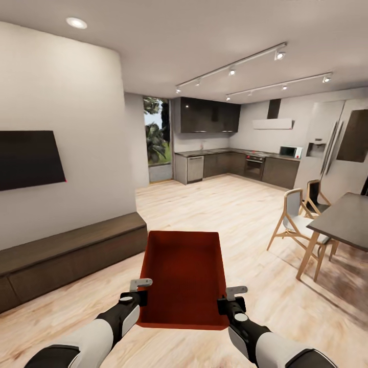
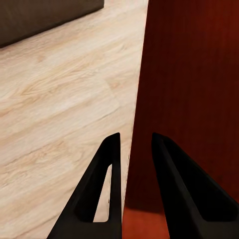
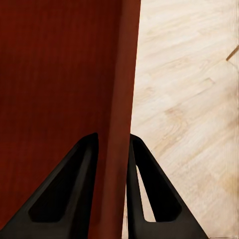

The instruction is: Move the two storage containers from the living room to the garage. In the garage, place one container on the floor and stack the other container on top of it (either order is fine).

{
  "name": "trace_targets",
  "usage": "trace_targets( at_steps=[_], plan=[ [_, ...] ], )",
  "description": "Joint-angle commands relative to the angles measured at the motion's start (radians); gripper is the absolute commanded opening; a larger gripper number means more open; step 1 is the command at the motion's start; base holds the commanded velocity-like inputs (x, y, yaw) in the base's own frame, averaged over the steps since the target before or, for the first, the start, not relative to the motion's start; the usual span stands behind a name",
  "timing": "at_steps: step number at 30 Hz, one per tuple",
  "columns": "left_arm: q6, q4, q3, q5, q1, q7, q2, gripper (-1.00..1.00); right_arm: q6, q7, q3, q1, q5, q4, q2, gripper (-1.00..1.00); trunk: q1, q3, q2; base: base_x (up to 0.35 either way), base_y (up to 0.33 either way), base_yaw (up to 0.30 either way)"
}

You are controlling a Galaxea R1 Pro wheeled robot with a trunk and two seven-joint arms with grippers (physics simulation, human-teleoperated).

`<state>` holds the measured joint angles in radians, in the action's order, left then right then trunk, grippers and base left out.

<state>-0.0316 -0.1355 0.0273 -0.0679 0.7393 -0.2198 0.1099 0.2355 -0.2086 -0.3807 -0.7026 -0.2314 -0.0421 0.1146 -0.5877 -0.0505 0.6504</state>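
- Head view: one storage container [image 1: 184,276], orange-red, open top, sits low centre of frame, carried between both arms above the wood-plank floor [image 1: 230,209].
- Left gripper [image 1: 137,291] is at the container's left wall near its closest corner; right gripper [image 1: 231,300] at the right wall, same end. Far end of the bin points up-frame toward the kitchen.
- Long dark low bench [image 1: 66,250] runs along the left wall, lower left of frame; its near corner is just beside the bin's far-left corner in the picture.
- Black wall TV [image 1: 28,159] is at left, above the bench.
- Dining table [image 1: 345,220] and wooden chairs [image 1: 299,220] are at the right edge, well apart from the bin.
- Open plank floor runs between bench and chairs, straight up-frame to the kitchen counters [image 1: 230,163].
- Left wrist view: left-gripper fingers [image 2: 104,189] straddle the container's wall [image 2: 194,89], one finger outside over the floor, one inside. A thin gap shows at the outer finger; clamped or not, cannot tell. Bench edge at upper left of frame.
- Right wrist view: right-gripper fingers [image 3: 149,189] straddle the container's wall [image 3: 122,99], one inside, one outside, with a gap showing at the inner finger; clamped or not, cannot tell. Bare planks fill the right half.
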Motion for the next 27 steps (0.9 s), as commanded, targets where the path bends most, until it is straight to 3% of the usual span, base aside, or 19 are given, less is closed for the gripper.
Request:
trace_targets(
  at_steps=[1,27],
  plan=[
    [-0.004,-0.004,-0.012,0.011,0.0,-0.009,-0.009,-1.0,0.004,-0.001,0.071,-0.001,-0.011,0.001,0.0,-1.0,0.0,-0.002,0.002,0.0,0.0,-0.242],
    [0.001,-0.005,-0.009,0.013,0.0,-0.009,-0.009,-1.0,0.004,0.0,0.071,-0.001,-0.011,0.001,0.0,-1.0,0.0,-0.002,0.002,0.0,0.0,-0.242]
  ],
)
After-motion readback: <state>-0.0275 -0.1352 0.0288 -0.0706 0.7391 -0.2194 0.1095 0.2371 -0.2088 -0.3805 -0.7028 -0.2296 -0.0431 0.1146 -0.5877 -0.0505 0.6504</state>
